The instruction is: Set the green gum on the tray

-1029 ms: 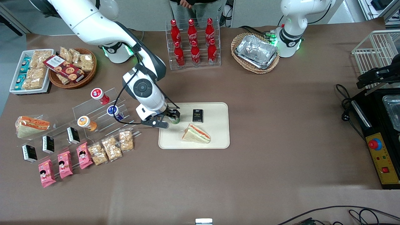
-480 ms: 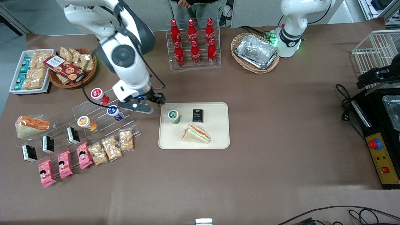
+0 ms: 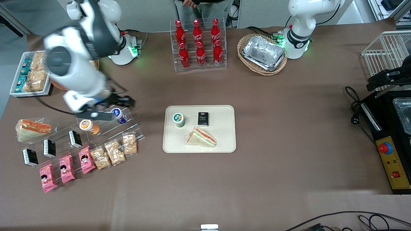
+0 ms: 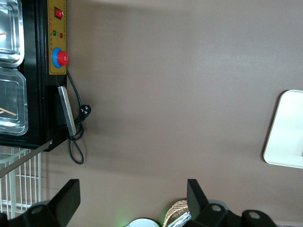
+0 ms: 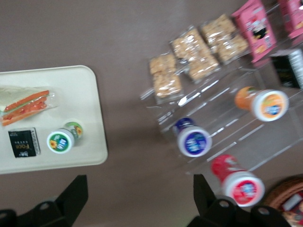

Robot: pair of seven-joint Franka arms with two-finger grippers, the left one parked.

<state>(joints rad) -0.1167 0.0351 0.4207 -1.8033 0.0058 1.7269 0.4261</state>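
Note:
The green gum (image 3: 178, 119) stands upright on the cream tray (image 3: 223, 128), near the tray edge closest to the working arm's end of the table. Nothing holds it. My right gripper (image 3: 127, 102) hangs above the acrylic bottle rack (image 3: 106, 118), well away from the tray and apart from the gum. In the right wrist view the gripper (image 5: 139, 198) is open, its two black fingers wide apart with only bare table between them. That view also shows the green gum (image 5: 61, 140) on the tray (image 5: 61, 90).
A wrapped sandwich (image 3: 201, 137) and a black box (image 3: 203, 118) share the tray. The rack holds a blue-lidded bottle (image 5: 193, 139), an orange-lidded one (image 5: 265, 103) and a red-lidded one (image 5: 239, 182). Snack packs (image 3: 112, 152) lie nearer the front camera. Cola bottles (image 3: 198, 45) stand farther back.
The gripper let go of the green gum on the tray, rose, and swung toward the working arm's end, over the bottle rack. The gum stays upright where it was left.

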